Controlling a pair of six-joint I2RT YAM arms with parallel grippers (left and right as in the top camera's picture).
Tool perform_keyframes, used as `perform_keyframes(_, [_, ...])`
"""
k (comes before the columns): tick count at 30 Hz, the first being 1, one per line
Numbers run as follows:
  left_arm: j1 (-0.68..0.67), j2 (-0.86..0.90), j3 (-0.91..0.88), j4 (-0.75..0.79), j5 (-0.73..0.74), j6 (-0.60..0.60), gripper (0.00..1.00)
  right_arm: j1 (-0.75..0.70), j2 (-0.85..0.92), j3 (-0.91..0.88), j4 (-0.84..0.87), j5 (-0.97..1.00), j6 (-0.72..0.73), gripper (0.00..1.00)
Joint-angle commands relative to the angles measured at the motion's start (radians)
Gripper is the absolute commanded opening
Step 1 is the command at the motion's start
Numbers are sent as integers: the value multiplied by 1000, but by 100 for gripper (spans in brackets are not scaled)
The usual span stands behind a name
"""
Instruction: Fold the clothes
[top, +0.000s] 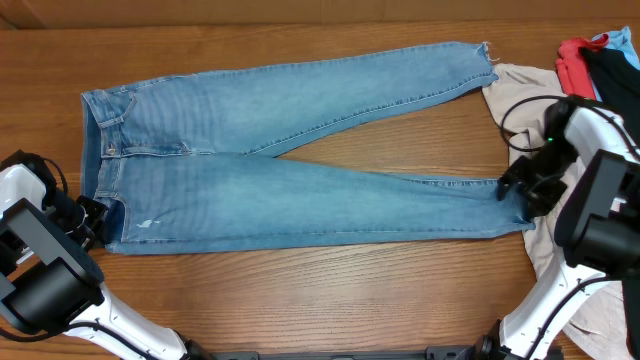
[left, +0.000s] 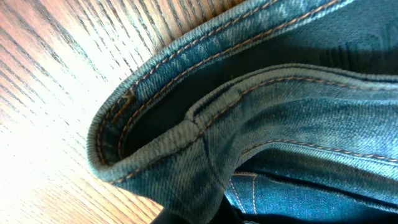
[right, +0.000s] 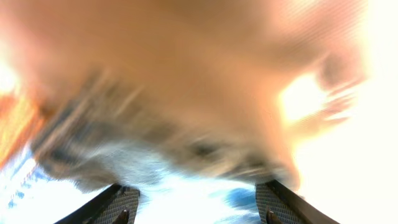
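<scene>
The light blue jeans (top: 300, 190) lie flat on the wooden table, waistband at the left and the two legs spreading in a V toward the right. My left gripper (top: 95, 222) is at the near corner of the waistband and is shut on it. In the left wrist view the stitched waistband (left: 249, 106) curls up right over the jaws. My right gripper (top: 515, 188) stands open over the frayed hem of the nearer leg. In the right wrist view its two pads (right: 121, 205) are wide apart, with blurred blue denim (right: 186, 193) between them.
A beige garment (top: 520, 85) lies beyond the leg ends and runs under my right arm. Red (top: 573, 62) and black (top: 615, 75) garments sit at the far right corner. Bare wood shows between the legs and along the near edge.
</scene>
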Motion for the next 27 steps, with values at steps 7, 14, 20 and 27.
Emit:
perform_keyframes(7, [3,9,14,33,-26,25,10,-26,-154,119,29,-29,-89,68])
perform_keyframes(14, [3,9,171,-4,-5,70,9,-23,-318,119,-60,-118,-144,68])
perform_keyframes(20, [7,9,282,-43,-20,77,23,-21,-362,84,-143,-109,-135,66])
perform_keyframes(27, [63,9,311,-94,-15,54,28,-17,-440,-76,-92,-132,-116,66])
